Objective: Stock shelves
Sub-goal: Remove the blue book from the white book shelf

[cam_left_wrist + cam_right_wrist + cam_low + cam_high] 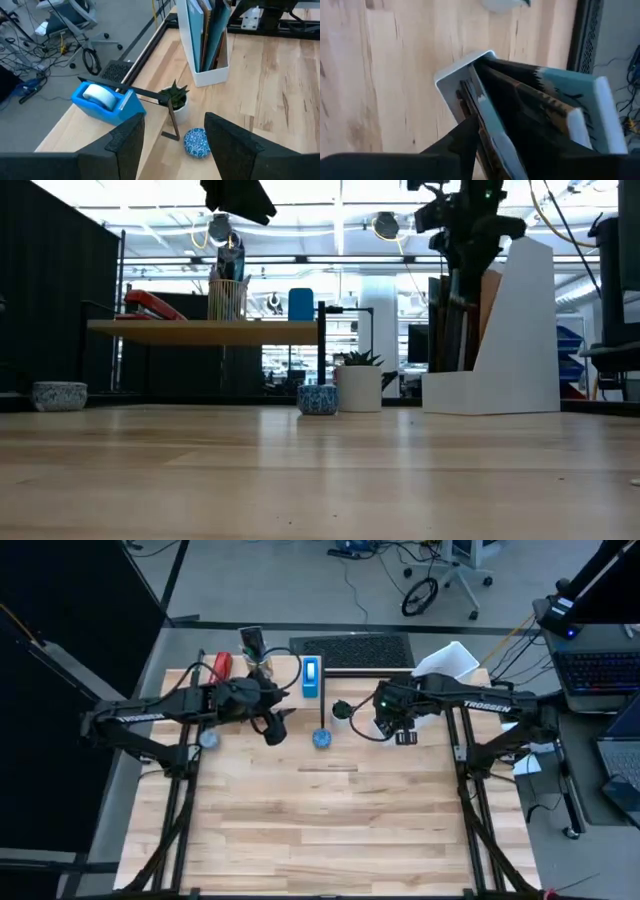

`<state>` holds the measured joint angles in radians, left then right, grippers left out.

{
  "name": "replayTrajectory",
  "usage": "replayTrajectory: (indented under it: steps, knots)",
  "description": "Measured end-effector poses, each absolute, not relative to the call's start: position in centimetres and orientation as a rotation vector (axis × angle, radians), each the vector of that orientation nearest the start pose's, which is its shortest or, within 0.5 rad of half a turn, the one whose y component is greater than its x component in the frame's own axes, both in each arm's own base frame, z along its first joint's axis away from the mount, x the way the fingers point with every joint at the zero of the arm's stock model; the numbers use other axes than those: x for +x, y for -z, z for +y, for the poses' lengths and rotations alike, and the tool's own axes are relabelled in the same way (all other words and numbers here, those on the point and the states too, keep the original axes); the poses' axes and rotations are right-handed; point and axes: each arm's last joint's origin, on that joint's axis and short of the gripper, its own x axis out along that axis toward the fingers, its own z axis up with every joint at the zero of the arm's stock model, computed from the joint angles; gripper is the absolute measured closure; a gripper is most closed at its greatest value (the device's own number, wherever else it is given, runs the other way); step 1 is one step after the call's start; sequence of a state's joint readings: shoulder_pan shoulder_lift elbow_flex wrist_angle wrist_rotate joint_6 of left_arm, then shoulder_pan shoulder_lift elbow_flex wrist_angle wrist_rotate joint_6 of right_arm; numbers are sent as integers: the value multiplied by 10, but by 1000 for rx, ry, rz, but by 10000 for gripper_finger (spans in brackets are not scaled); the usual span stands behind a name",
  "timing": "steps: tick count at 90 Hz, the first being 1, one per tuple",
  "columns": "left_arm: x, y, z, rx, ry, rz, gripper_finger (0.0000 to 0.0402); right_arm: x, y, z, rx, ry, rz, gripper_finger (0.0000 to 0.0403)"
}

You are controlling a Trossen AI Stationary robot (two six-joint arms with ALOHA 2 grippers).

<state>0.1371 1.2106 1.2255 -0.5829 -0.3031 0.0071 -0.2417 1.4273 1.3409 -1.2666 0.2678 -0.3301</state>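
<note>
The low wood shelf at the far left carries a red stapler, a pencil cup and a blue tape dispenser. The white file holder stands at the far right with books in it. My left gripper hangs open, high above a blue patterned bowl and a small potted plant. My right gripper is above the file holder, shut on a thin light-blue book. My right gripper pinches the thin book between its two fingers at the edge nearest the gripper. It comes slanting down from above. The book's far end reaches into the file holder beside the other books; whether it rests on the bottom is hidden.
A second patterned bowl sits on the table at the left, near the shelf's legs. The wide near half of the wooden table is bare. A black mesh tray lies beyond the far edge.
</note>
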Motion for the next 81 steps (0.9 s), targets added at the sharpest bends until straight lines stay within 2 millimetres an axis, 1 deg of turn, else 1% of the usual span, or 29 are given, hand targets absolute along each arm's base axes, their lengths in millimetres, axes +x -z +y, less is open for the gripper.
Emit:
replayTrajectory:
  steps: [19, 25, 42, 51, 65, 81]
  knots:
    - [248, -363, 43, 54, -426, 572, 207, 243, -310, -68, -295, 187, 1419, 378]
    - [248, -363, 43, 54, -426, 572, 207, 244, -310, -68, -302, 182, 1418, 393]
    - [248, -363, 43, 54, -426, 572, 207, 243, -310, -68, -314, 190, 1421, 391]
    - [248, -363, 43, 54, -426, 572, 207, 243, -315, -68, -325, 189, 1422, 394]
    - [248, -363, 43, 54, -426, 572, 207, 242, -330, -68, -345, 189, 1401, 394]
    - [248, -363, 43, 54, -426, 572, 207, 238, -354, -67, -345, 200, 1377, 394]
